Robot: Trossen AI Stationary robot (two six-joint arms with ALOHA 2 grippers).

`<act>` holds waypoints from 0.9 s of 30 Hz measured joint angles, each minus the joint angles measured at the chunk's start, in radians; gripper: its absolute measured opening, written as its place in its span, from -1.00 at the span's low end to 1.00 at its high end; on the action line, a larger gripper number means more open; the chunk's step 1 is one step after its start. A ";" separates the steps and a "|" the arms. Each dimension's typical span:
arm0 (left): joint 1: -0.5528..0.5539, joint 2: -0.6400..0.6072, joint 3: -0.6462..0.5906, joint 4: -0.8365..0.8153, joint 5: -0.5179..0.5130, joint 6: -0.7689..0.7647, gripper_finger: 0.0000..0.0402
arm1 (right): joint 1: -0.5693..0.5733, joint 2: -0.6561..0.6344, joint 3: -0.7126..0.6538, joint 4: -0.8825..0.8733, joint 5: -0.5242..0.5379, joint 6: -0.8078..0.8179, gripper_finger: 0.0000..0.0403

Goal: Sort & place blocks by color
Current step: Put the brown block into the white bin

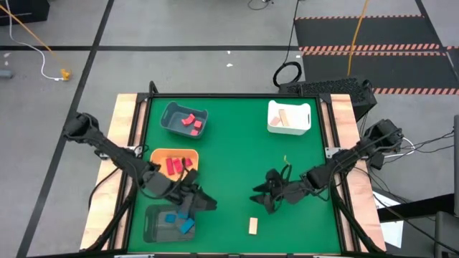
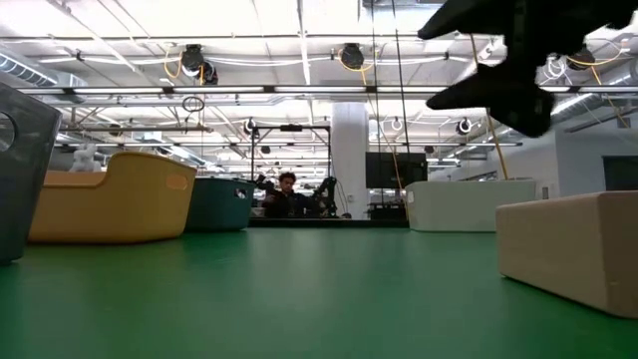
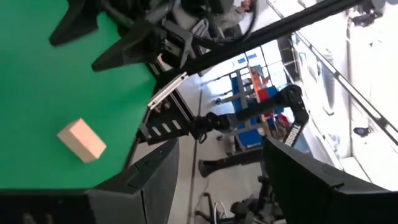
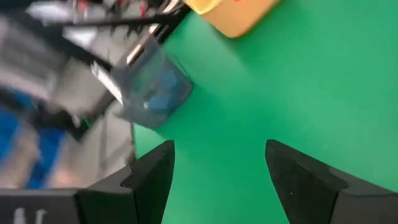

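Note:
One pale tan block (image 1: 252, 226) lies flat on the green table near its near edge; the low view shows this tan block (image 2: 568, 247) at the right, and the left wrist view shows the same tan block (image 3: 82, 140). My left gripper (image 1: 208, 202) hovers open and empty just right of the grey tray (image 1: 154, 228), which holds blue blocks (image 1: 179, 221). My right gripper (image 1: 258, 195) hovers open and empty just beyond the tan block, facing my left gripper. In the wrist views my left gripper (image 3: 217, 149) and my right gripper (image 4: 219, 149) both show a wide gap.
An orange tray (image 1: 159, 155) with red blocks (image 1: 172, 166) sits left of centre. A dark tray (image 1: 171, 113) with red blocks (image 1: 192, 122) stands at the far left, and a white tray (image 1: 301, 120) with a tan block (image 1: 285, 117) at the far right. Bare green table lies in the middle.

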State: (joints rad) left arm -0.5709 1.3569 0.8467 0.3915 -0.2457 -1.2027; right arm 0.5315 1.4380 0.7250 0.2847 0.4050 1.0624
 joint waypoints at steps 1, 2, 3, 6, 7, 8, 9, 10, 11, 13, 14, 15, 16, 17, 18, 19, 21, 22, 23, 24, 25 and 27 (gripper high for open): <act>0.018 -0.003 0.000 0.001 0.028 0.011 0.16 | 0.010 0.000 0.000 -0.002 0.016 0.078 0.20; 0.038 -0.004 0.000 0.003 0.059 0.021 0.16 | 0.021 0.000 0.000 -0.004 0.025 0.148 0.20; 0.057 -0.004 0.000 0.004 0.092 0.030 0.16 | 0.034 0.000 0.000 -0.003 0.044 0.211 0.20; 0.110 -0.009 -0.001 -0.002 0.212 0.059 0.16 | 0.083 0.000 0.000 0.035 0.137 0.387 0.20; 0.128 -0.011 -0.001 0.002 0.256 0.068 0.16 | 0.102 0.000 0.000 0.065 0.173 0.431 0.20; 0.148 -0.012 0.000 0.005 0.298 0.074 0.16 | 0.119 0.000 0.000 0.098 0.207 0.466 0.20; 0.164 -0.012 0.000 0.003 0.343 0.085 0.16 | 0.136 0.000 0.004 0.127 0.244 0.491 0.20; 0.180 -0.012 0.000 0.000 0.390 0.097 0.16 | 0.151 0.000 0.013 0.144 0.281 0.508 0.19; 0.193 -0.013 -0.001 -0.003 0.435 0.112 0.16 | 0.164 0.000 0.029 0.147 0.316 0.522 0.17; 0.218 -0.017 -0.001 0.002 0.519 0.143 0.16 | 0.181 0.000 0.076 0.119 0.359 0.538 0.12; 0.229 -0.019 -0.001 0.004 0.556 0.156 0.16 | 0.184 0.000 0.105 0.087 0.361 0.545 0.08; 0.239 -0.019 0.000 0.003 0.593 0.169 0.16 | 0.185 0.000 0.135 0.044 0.359 0.551 0.05; 0.249 -0.018 -0.001 0.000 0.628 0.181 0.16 | 0.185 0.000 0.163 -0.005 0.356 0.553 0.01; 0.257 -0.017 -0.001 -0.001 0.664 0.191 0.16 | 0.184 0.000 0.191 -0.051 0.355 0.555 -0.03; 0.265 -0.017 -0.001 0.000 0.696 0.199 0.16 | 0.184 0.001 0.218 -0.095 0.355 0.569 -0.07; 0.274 -0.017 -0.001 0.000 0.729 0.202 0.16 | 0.184 0.001 0.242 -0.136 0.355 0.589 -0.11; 0.288 -0.017 -0.001 0.001 0.789 0.211 0.16 | 0.184 0.001 0.283 -0.220 0.353 0.631 -0.20; 0.294 -0.017 -0.001 0.000 0.814 0.214 0.16 | 0.184 0.001 0.297 -0.256 0.344 0.662 -0.24; 0.299 -0.017 -0.001 0.000 0.838 0.216 0.16 | 0.184 0.002 0.305 -0.290 0.323 0.696 -0.29; 0.303 -0.017 -0.001 0.001 0.861 0.219 0.16 | 0.184 0.009 0.311 -0.310 0.305 0.728 -0.33; 0.306 -0.017 -0.001 0.002 0.883 0.225 0.16 | 0.184 0.021 0.318 -0.319 0.292 0.760 -0.38; 0.309 -0.017 -0.001 0.000 0.922 0.230 0.16 | 0.184 0.054 0.319 -0.310 0.254 0.827 -0.48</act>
State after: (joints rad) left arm -0.2619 1.3396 0.8459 0.3912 0.6763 -0.9729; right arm 0.7155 1.4918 1.0443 -0.0249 0.6586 1.8890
